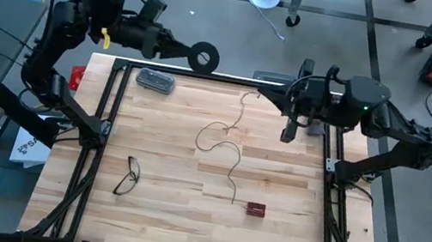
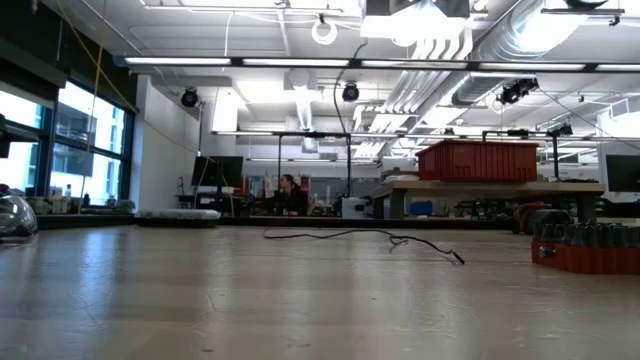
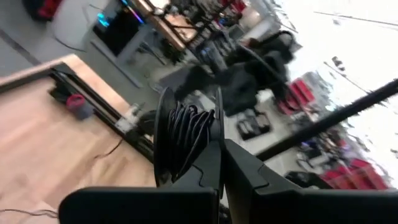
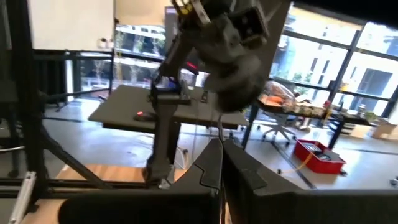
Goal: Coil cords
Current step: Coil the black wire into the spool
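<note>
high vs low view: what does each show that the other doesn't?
Only high: both arms. The left gripper, shut on the small round black reel, is past the table's far edge; the right gripper is shut over the table's right side.

Only low: the room behind, with a red bin on a bench and a person.

Both: the thin dark wire on the pale wooden table, a small red block, the black-framed eyeglasses and a grey rectangular case.

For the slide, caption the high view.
Left gripper shut on the reel above the table's far edge; thin wire loose on the table; right gripper shut above it.
</note>
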